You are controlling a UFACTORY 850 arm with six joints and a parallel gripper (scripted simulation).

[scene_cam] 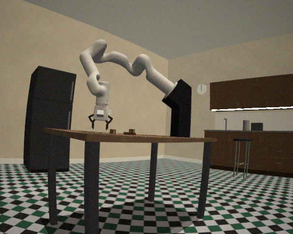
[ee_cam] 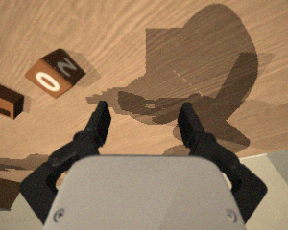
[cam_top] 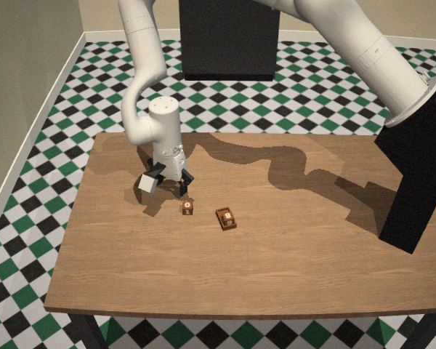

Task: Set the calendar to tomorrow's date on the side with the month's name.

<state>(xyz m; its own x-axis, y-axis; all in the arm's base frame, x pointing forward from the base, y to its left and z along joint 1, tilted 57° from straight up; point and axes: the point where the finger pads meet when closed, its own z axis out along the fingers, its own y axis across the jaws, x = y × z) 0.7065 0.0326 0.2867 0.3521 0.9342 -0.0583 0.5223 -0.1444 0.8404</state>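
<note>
A small brown tray (cam_top: 219,217) (scene_cam: 126,133) lies flat near the middle of the wooden table (cam_top: 248,270). One number cube (cam_top: 228,217) (scene_cam: 132,130) stands in its near half, with 8 on top and 9 on the side facing the top camera. The tray's far half is empty. A second cube (cam_top: 187,207) (scene_cam: 113,131) (ee_cam: 55,73) stands on the table left of the tray, 0 on top. My gripper (cam_top: 171,185) (scene_cam: 99,126) (ee_cam: 144,110) is open and empty. It hangs a little above the table, behind and left of the loose cube. A tray corner (ee_cam: 5,100) shows in the wrist view.
The arm's black pedestal (cam_top: 413,169) stands at the table's right side. A black fridge (cam_top: 229,37) (scene_cam: 49,115) is behind the table. The table's left edge is near the gripper.
</note>
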